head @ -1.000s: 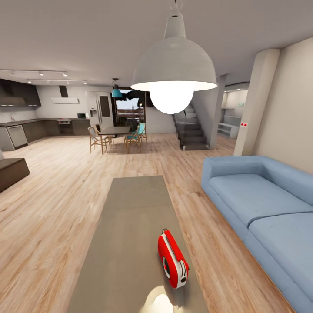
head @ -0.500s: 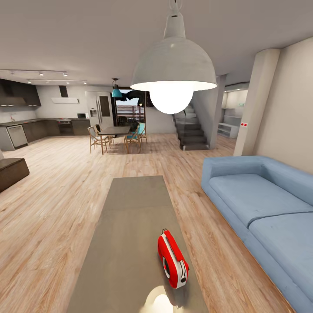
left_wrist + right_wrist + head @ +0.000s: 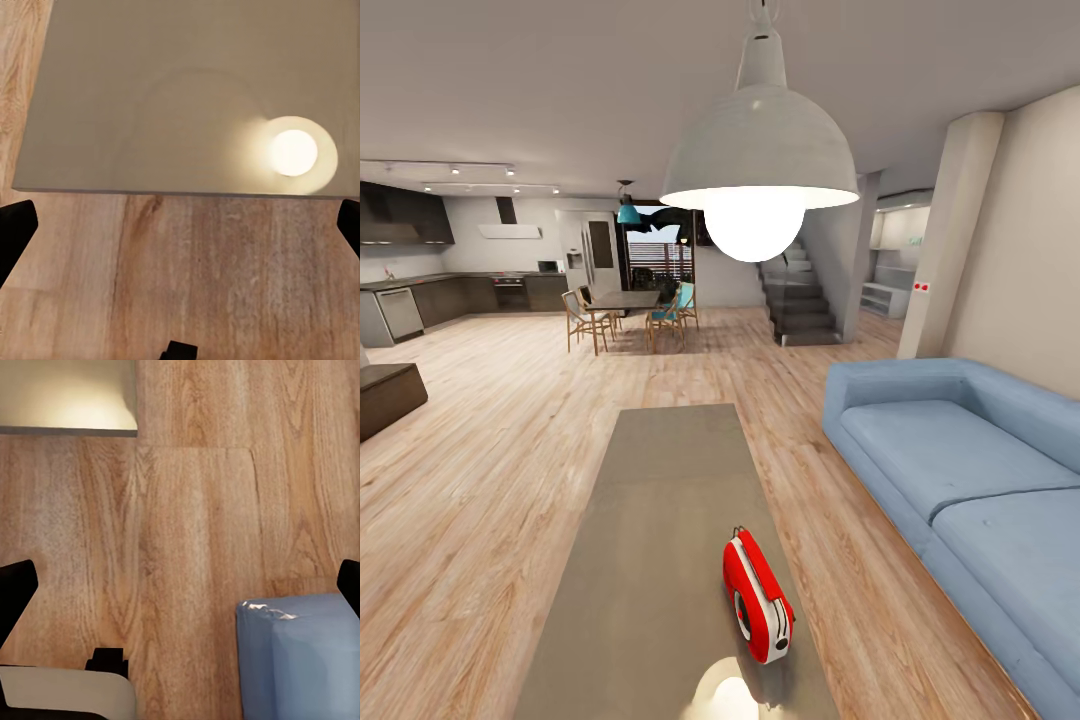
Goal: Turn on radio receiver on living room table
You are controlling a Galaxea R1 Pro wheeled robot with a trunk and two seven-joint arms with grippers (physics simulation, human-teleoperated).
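The radio [image 3: 757, 597] is seen upright on the bench [image 3: 660, 520], beside the sofa [image 3: 960, 470]. Both the left hand [image 3: 180, 225] and right hand [image 3: 180, 585] are held apart.

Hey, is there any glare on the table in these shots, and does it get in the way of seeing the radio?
Head view: the pendant lamp throws a bright reflection on the table just in front of the radio receiver, which stays sharp and unobscured. Left wrist view: the same round hotspot sits on the glossy top near its edge. Right wrist view: a soft glow on the table corner.
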